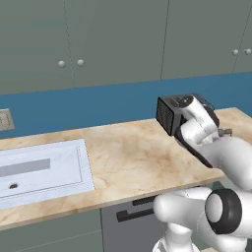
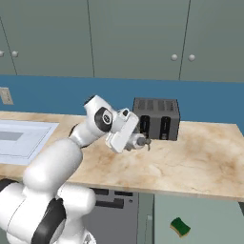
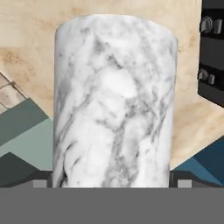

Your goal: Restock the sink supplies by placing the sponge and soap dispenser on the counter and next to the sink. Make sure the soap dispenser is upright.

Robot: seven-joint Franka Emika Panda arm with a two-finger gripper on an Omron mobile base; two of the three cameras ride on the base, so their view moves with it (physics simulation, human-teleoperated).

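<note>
My gripper (image 2: 137,140) is shut on the soap dispenser (image 3: 113,100), whose white-grey marbled cylinder takes up most of the hand view, with a dark finger (image 3: 42,178) at each side of its base. In the right base view the soap dispenser (image 2: 144,141) hangs over the counter (image 2: 190,162) just in front of the toaster, its grey nozzle pointing right. The sponge (image 2: 180,227), green over yellow, lies in an open drawer below the counter's front edge. At the left end of the counter (image 1: 138,152) is the sink (image 1: 49,170), far from the gripper.
A black toaster (image 2: 156,118) stands at the back of the counter, close behind the gripper. A blue backsplash and grey-green wall cabinets (image 1: 118,39) rise behind it. A wall outlet (image 1: 5,119) sits above the sink. Dark drawer handles (image 1: 135,210) show below the counter.
</note>
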